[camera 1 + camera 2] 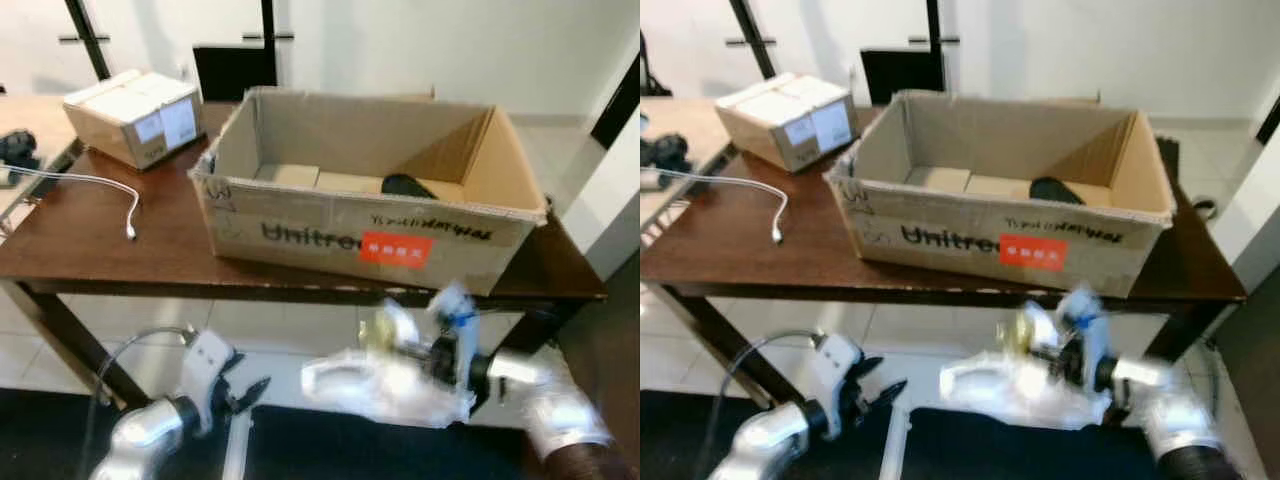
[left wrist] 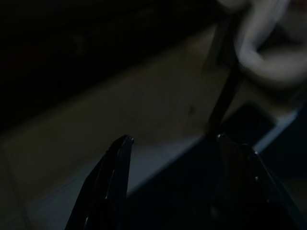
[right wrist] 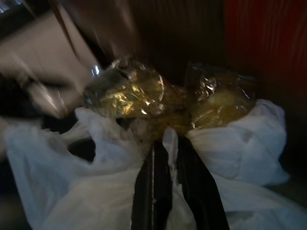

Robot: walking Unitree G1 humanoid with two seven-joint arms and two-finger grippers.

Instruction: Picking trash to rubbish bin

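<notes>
Two fingers of the right gripper clamped on white plastic bag, yellowish crinkled wrapper clear at wrist, left gripper spread apart, cardboard box far on table.

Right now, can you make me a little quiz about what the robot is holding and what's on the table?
1. True or false: the right gripper is shut on a white plastic bag.
2. What stands on the brown table with orange and black print on its side? A) a big open cardboard box B) a bucket C) a basket
3. Fill in: the left gripper hangs low in front of the table with its fingers ____.

Key: 1 true. 2 A, the big open cardboard box. 3 open.
</notes>
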